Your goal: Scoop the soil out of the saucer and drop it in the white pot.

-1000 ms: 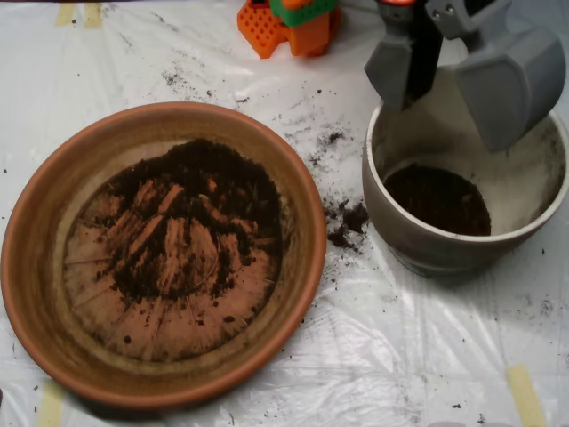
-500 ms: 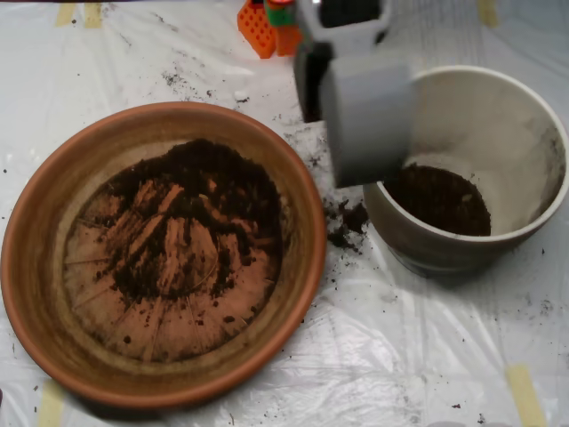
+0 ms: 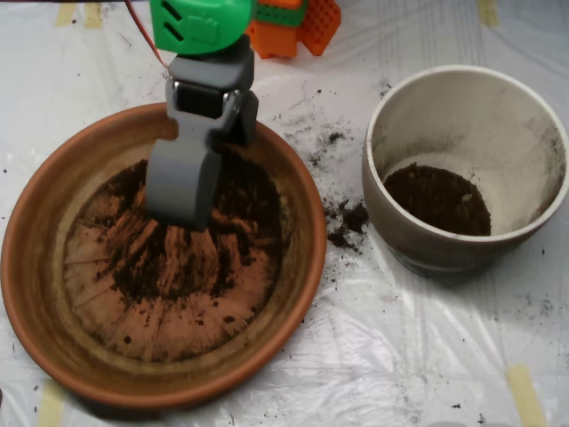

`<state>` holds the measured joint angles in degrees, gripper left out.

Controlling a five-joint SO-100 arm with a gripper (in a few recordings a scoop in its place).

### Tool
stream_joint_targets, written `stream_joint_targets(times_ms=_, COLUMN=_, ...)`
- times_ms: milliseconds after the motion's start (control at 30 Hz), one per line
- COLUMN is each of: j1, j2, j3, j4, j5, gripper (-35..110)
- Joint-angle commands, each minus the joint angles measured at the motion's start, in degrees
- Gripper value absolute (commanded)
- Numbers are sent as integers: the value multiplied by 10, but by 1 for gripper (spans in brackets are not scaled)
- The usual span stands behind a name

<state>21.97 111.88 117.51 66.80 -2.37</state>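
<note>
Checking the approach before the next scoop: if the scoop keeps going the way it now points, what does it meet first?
Most likely the soil lying in the saucer: the scoop points down over it. Its height above the soil is unclear from overhead.

The hand (image 3: 184, 182) is a matte grey clamshell scoop with a smooth, rounded outer shell that narrows slightly toward its blunt tip. Just behind it sits a boxy grey housing (image 3: 212, 93) with a dark rectangular recess and a glint of light on its face. Behind that comes a bright green printed joint (image 3: 200, 22) with two small slots. A thin red cable (image 3: 145, 36) runs beside the green part, and an orange ribbed part (image 3: 298, 25) lies farther back.
</note>
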Motion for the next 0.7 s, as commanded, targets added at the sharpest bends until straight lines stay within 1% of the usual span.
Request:
stream_joint_targets(times_ms=0, j1=38, j2=-33, j3=-4, j4=-20, j5=-15, gripper=50)
stream_joint_targets(times_ms=300, j1=98, j2=-272, j3=-105, j4=-39, j5=-23, gripper=53)
stream_joint_targets(times_ms=667, j1=118, j2=-381, j3=-245, j4=-17, j5=-35, gripper=54)
